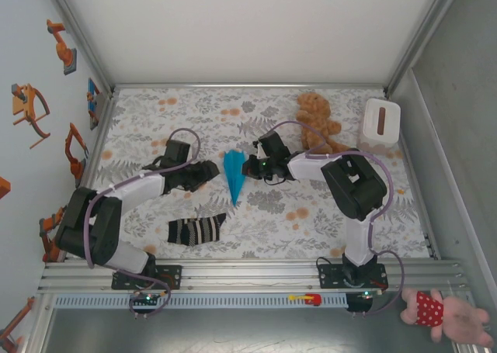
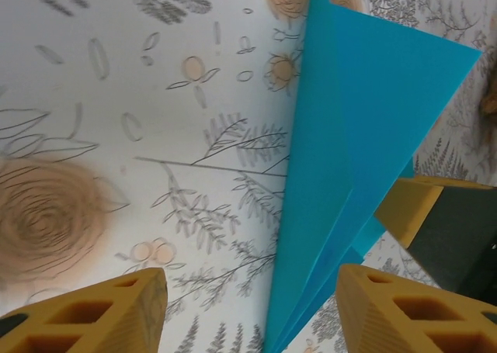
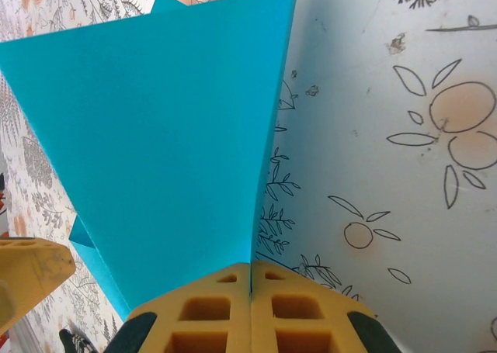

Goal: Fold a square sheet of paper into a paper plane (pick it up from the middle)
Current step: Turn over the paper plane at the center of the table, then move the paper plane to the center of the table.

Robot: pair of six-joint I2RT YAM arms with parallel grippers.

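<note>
Where it lies near the worktop's (image 1: 311,213) middle, the creased turquoise paper plane (image 1: 234,174), tip toward the near edge, is pinched by the right tool (image 3: 250,291); the left tool (image 2: 248,306) is spread open, just to the left of it.

The paper plane (image 1: 234,174) is plain turquoise-blue. The sock (image 1: 196,230) has black-and-white stripes. Teddy bear (image 1: 317,120): brown. Table cover (image 1: 147,116): white, grey leaves, orange blooms. Plush toy (image 1: 446,313): pink, red-spotted.
</note>
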